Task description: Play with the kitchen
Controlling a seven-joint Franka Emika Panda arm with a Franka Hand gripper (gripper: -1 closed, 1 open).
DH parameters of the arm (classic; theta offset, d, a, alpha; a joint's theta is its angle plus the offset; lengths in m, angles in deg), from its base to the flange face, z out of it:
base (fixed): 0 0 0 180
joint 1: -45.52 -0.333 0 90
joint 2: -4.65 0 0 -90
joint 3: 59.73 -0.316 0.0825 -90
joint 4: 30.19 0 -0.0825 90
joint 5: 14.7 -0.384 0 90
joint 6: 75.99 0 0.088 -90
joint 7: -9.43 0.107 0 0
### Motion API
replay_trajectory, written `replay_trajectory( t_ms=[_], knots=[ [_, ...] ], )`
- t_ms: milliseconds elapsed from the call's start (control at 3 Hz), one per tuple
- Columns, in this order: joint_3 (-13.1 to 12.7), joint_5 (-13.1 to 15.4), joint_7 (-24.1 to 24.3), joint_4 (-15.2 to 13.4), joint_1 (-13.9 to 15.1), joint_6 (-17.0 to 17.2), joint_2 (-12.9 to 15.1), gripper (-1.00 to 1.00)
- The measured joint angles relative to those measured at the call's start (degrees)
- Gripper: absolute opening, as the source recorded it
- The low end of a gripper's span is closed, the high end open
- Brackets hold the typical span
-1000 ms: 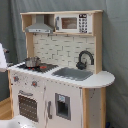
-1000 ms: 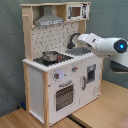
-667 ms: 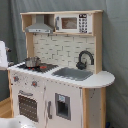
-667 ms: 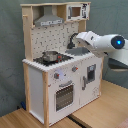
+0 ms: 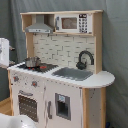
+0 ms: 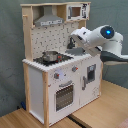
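Soft, even indoor light; both views slightly blurred.

The first exterior view faces the kitchen (image 5: pixel 62 70) from the front, angled toward its sink end, close enough that the unit nearly fills the picture. The second exterior view stands off the opposite front corner, at the hob end, slightly farther back, taking in the robot arm (image 6: pixel 97 40) on the second exterior view's right and the table (image 6: pixel 100 112) below. In both exterior views the hood, hob, pot, sink and oven door appear.
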Motion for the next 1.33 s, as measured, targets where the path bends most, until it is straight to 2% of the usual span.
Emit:
replay_trajectory(
  t_ms=[667, 1000, 1333],
  knots=[
    [-2.42, -5.21, -0.02, 5.72, 6.07, 6.98, 5.11, 1.00],
    [-3.36, -7.00, -0.31, 7.27, 9.34, 9.48, 8.78, 1.00],
    [-5.70, -7.93, -0.31, 9.32, 12.76, 10.16, 13.67, 1.00]
  ],
)
